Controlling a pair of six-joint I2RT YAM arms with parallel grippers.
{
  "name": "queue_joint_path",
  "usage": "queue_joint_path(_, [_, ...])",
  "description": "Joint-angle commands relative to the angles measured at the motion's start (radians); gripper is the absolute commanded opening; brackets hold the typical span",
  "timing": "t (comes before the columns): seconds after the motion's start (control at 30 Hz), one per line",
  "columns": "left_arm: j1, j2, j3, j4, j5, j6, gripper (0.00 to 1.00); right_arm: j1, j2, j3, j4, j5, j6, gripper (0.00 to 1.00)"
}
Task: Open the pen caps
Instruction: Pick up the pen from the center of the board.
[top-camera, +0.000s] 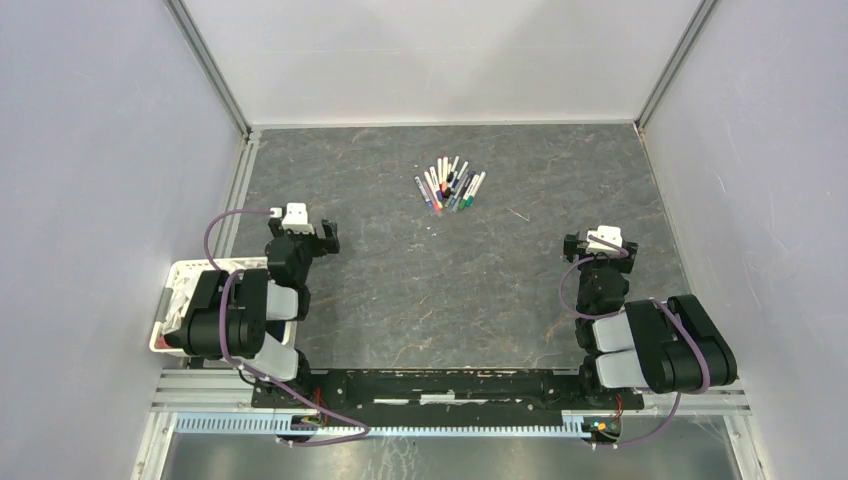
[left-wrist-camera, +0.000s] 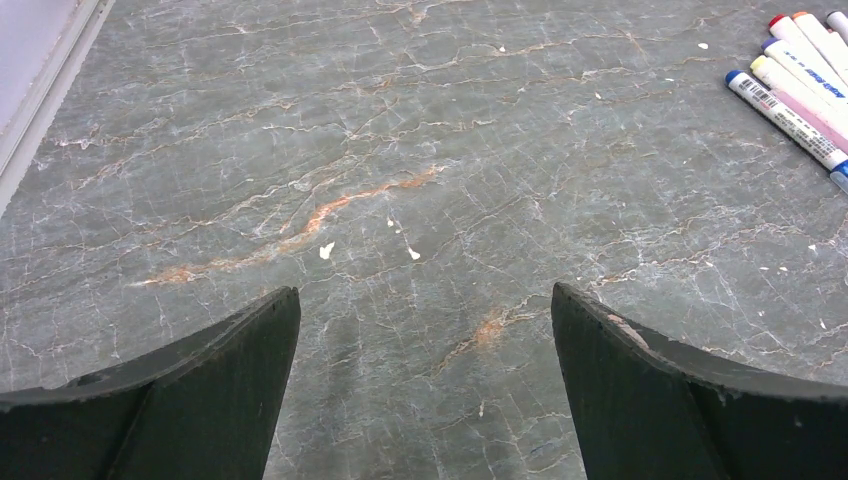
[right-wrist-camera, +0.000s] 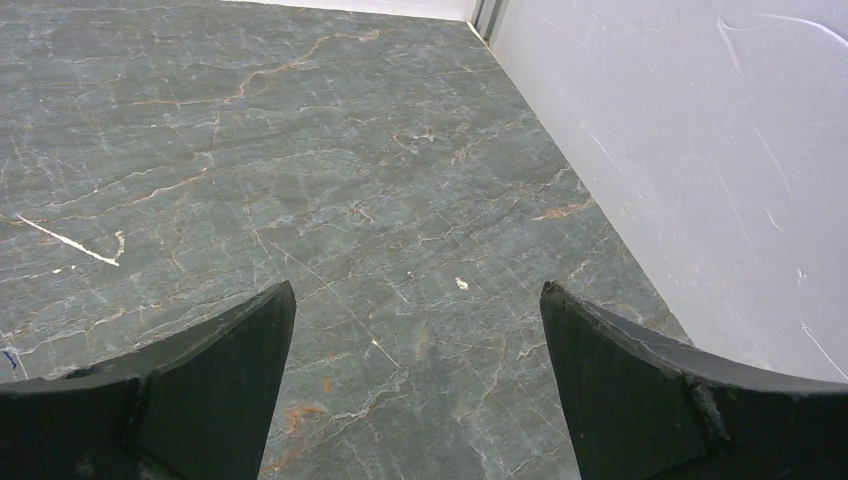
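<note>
The pens (top-camera: 450, 186) lie in a tight fan at the far middle of the bench (top-camera: 400, 300), barrels touching. Their pen caps (left-wrist-camera: 736, 77) seem to be on. The left gripper (top-camera: 300, 232) and right gripper (top-camera: 598, 243) both gape empty, well apart from them. Likely risk: fingers closing on one barrel catch its neighbours, scattering or rolling the cluster; a slim barrel may slip when its cap is pulled.

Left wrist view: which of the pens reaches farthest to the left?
The blue-ended pen, the one with a barcode on its white barrel. The yellow-ended pen beside it stops further right, as do the others.
</note>
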Motion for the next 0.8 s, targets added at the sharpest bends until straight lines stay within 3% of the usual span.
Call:
queue_joint_path(0.0, [0.0,0.005,-0.002,0.037,-0.017,-0.031,1.0,-0.003,-0.012,-0.112,0.034,-0.009,0.014,0.98])
queue_joint_path(0.23, [-0.015,-0.001,-0.001,0.03,-0.025,-0.027,1.0,0.0,-0.069,-0.115,0.014,0.009,0.019,0.98])
queue_joint_path(0.3, [-0.009,-0.024,0.023,-0.011,-0.035,-0.03,1.0,0.028,-0.162,-0.063,-0.177,0.095,0.025,0.98])
queue_joint_path(0.37, [-0.007,-0.069,0.143,-0.302,-0.042,-0.036,1.0,0.028,-0.228,0.089,-0.481,0.165,0.114,0.98])
queue_joint_path(0.43, [-0.006,-0.079,0.334,-0.612,-0.016,-0.016,1.0,0.028,-0.263,0.189,-0.657,0.186,0.241,0.98])
queue_joint_path(0.5, [-0.002,-0.062,0.49,-0.822,-0.014,0.022,1.0,0.026,-0.271,0.282,-0.788,0.127,0.368,0.98])
queue_joint_path(0.6, [0.021,-0.048,0.661,-1.032,0.025,0.027,1.0,0.024,-0.237,0.423,-0.976,0.033,0.561,0.98])
queue_joint_path(0.7, [0.042,-0.057,0.744,-1.159,0.073,0.031,1.0,0.032,-0.123,0.547,-1.009,-0.157,0.511,0.98])
queue_joint_path(0.77, [0.048,-0.066,0.78,-1.22,0.075,0.025,1.0,0.088,-0.028,0.682,-1.117,-0.102,0.502,0.98])
